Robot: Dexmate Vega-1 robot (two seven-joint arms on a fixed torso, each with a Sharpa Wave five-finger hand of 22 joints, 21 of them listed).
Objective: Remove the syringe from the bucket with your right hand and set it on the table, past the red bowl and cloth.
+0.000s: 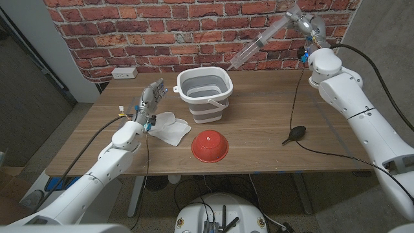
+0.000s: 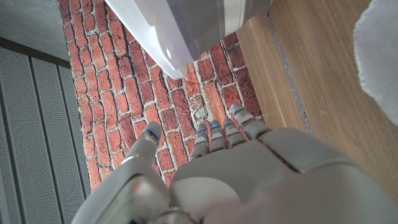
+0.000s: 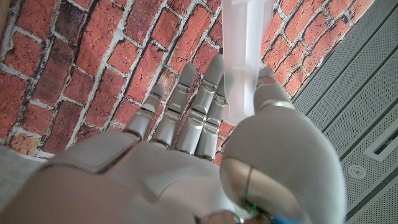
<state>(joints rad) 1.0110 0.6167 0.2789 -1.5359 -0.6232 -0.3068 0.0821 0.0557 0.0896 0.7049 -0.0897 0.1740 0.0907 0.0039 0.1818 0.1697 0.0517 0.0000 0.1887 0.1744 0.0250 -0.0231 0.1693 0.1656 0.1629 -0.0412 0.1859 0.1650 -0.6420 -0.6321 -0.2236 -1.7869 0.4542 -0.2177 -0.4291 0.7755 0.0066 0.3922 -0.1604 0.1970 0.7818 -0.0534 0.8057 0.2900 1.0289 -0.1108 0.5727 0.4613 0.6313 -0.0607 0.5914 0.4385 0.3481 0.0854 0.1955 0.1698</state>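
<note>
Two hands in play, one loaded: right hand [image 1: 303, 24] raised high against the brick wall [image 1: 129, 32], clamped on the syringe [image 1: 259, 43], thumb on one side of the clear plunger rod and fingers [image 3: 205, 93] on the other. Syringe already out of the bucket [image 1: 204, 94], slanting down toward it, tip above the bucket's right rim and well clear of the table [image 1: 272, 123].

Left hand [image 1: 149, 102] standing near the cloth [image 1: 169, 128], fingers apart, holding nothing.

To finish well, probably: keep the pinch firm so the plunger rod cannot slip or swing; carry low and steady over the red bowl [image 1: 209, 145] and cloth without brushing the bucket wall; level the barrel before touchdown so it lands lengthwise and does not roll; avoid the black cable [image 1: 317, 152] and the black bulb-shaped item [image 1: 294, 134] on the right; loosen only once it rests on wood.
</note>
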